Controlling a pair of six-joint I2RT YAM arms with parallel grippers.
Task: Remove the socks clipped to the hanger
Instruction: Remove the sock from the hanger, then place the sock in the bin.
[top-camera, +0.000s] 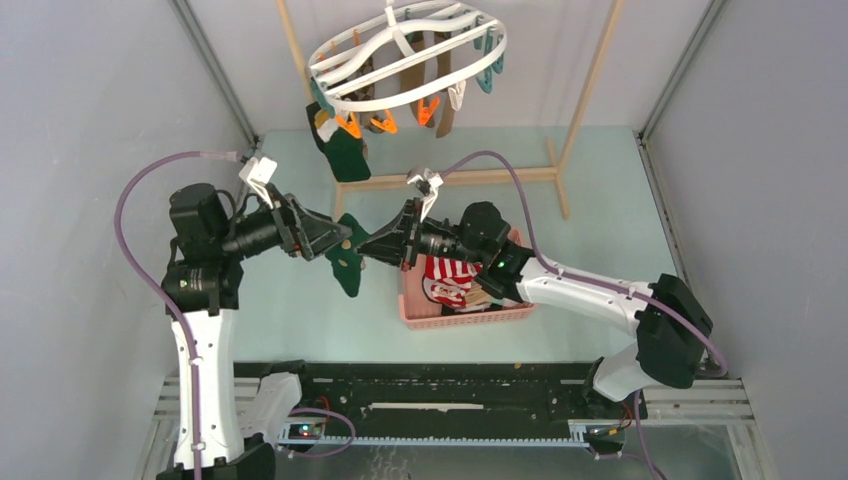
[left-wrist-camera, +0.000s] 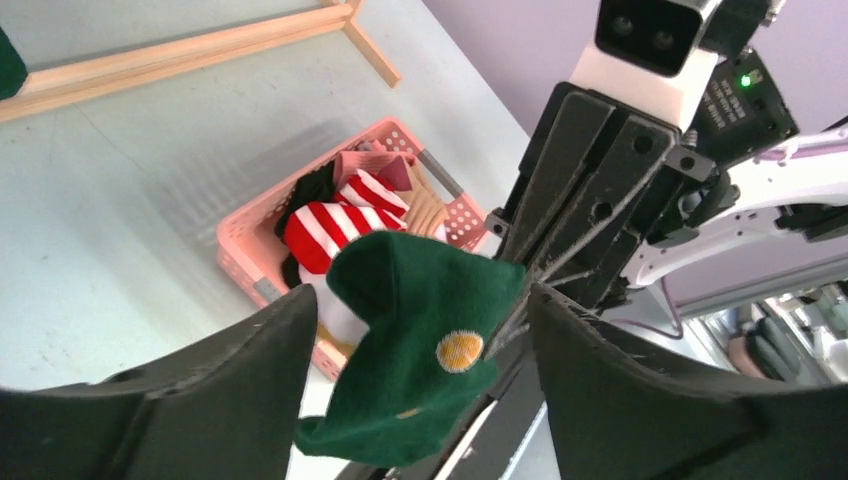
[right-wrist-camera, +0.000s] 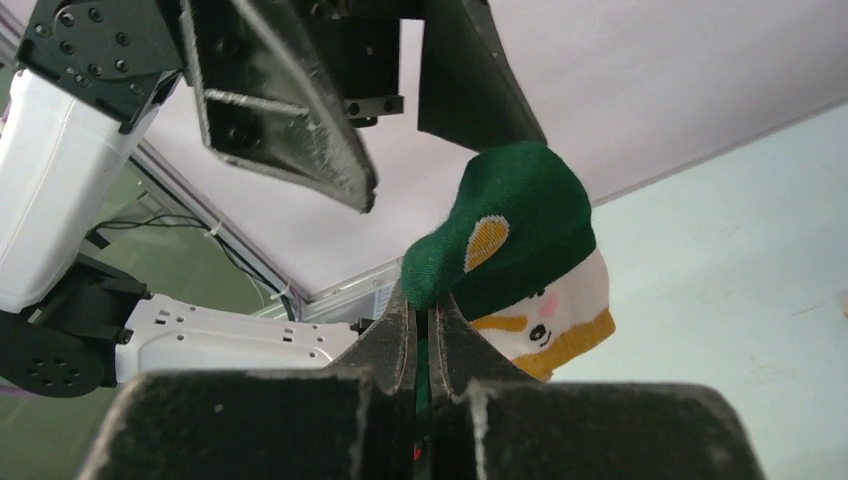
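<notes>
The white oval hanger (top-camera: 405, 55) hangs at the back with teal and orange clothespins. A dark green sock (top-camera: 343, 150) and tan-brown socks (top-camera: 445, 112) are clipped to it. My right gripper (right-wrist-camera: 425, 315) is shut on another dark green sock (right-wrist-camera: 520, 220) with a white and orange face, holding it in the air left of the basket. My left gripper (left-wrist-camera: 420, 330) is open, its fingers (left-wrist-camera: 250, 380) on either side of that sock (left-wrist-camera: 410, 350) without touching it. In the top view the two grippers meet tip to tip, left (top-camera: 343, 240) and right (top-camera: 364, 248).
A pink basket (top-camera: 465, 316) under my right arm holds a red-and-white striped sock (top-camera: 450, 275) and other socks; it also shows in the left wrist view (left-wrist-camera: 245, 250). The light wooden rack frame (top-camera: 470, 177) stands behind. Grey walls close in both sides.
</notes>
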